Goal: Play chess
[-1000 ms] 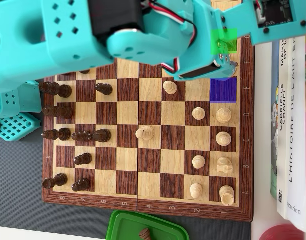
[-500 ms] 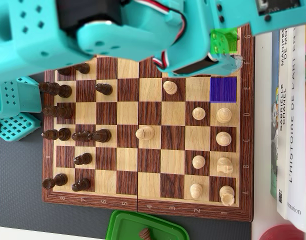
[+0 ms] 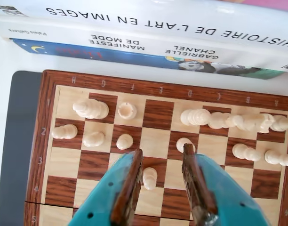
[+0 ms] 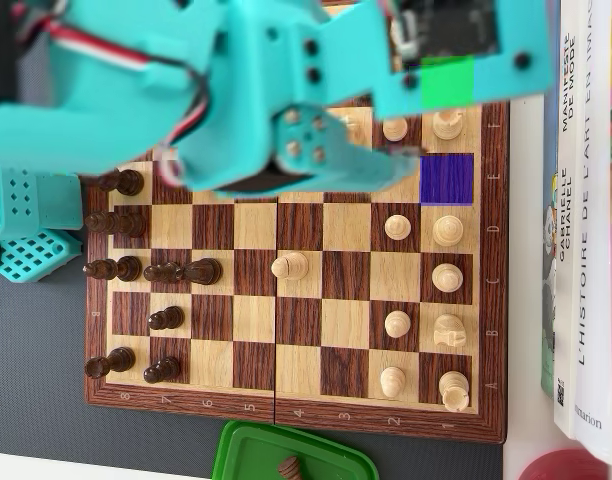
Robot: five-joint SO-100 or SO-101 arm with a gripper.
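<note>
Wooden chessboard [image 4: 296,345] flat on a dark mat [image 4: 36,400] over a white worktop [image 4: 526,300]. In overhead view, teal arm [image 4: 136,80] across the upper part of the board, hiding most of the top ranks. Tool [image 3: 162,155] seen from the wrist view: 2 teal fingers [image 3: 130,183] with brown inner pads, spread fairly wide, empty. A pale pawn [image 3: 149,178] standing on the board in the gap between the pads, touching neither. Another pale pawn [image 3: 183,143] just beside the tip of the finger on the right of that view; contact unclear.

More pale pieces in 2 rows toward the books in the wrist view, several tilted or lying in appearance due to lens angle. In overhead view, pale pieces on the right-hand files, 1 pale piece [image 4: 289,266] near the board centre, dark pieces [image 4: 136,270] clustered along the left edge. 1 square tinted blue [image 4: 446,179] near the right edge; 1 green patch [image 4: 447,80] above it, over the arm.

Books [image 4: 586,250] stacked just beside the board on the right in overhead view. Green lid [image 4: 251,455] at the bottom edge with a dark piece [image 4: 289,467] on it. Pink object [image 4: 566,465] in the bottom right corner, partly cut off.
</note>
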